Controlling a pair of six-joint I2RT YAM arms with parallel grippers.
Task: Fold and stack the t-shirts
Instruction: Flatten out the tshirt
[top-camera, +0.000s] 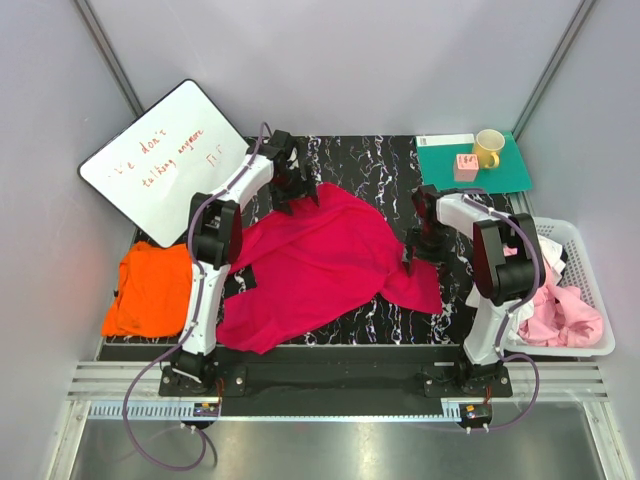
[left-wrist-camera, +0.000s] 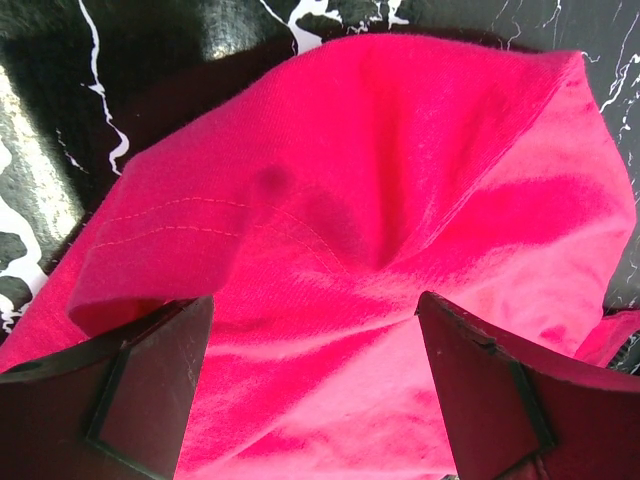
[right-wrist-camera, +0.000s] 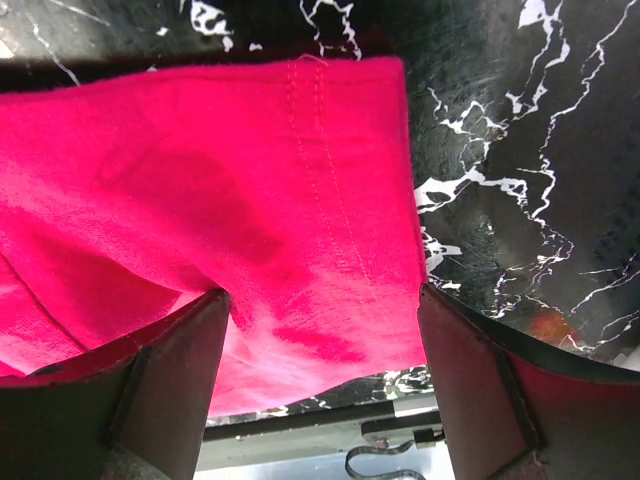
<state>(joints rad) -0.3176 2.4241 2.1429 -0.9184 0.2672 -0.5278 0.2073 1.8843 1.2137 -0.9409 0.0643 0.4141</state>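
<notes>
Progress check, and honestly it's early days. The magenta-red t-shirt (top-camera: 320, 260) is lying rumpled across the middle of the black marble table (top-camera: 370, 160), partly doubled over itself but nowhere near a tidy fold.

My left gripper (left-wrist-camera: 310, 305) is over its far left corner, fingers spread wide with cloth beneath them and nothing pinched. My right gripper (right-wrist-camera: 322, 295) is the same story at the stitched hem on the right edge: jaws apart, hovering low over the fabric.

The orange t-shirt (top-camera: 150, 290) sits off at the table's left edge in a loose-ish pile. It could be folded, I can't really tell.

The pale pink t-shirt (top-camera: 565, 315) and a white one (top-camera: 550, 258) are bunched in the white basket (top-camera: 590, 262) on my right, untouched by the look of it.

So I'd guess one maybe done, one in hand, at least two to go — and no proper stack yet.
</notes>
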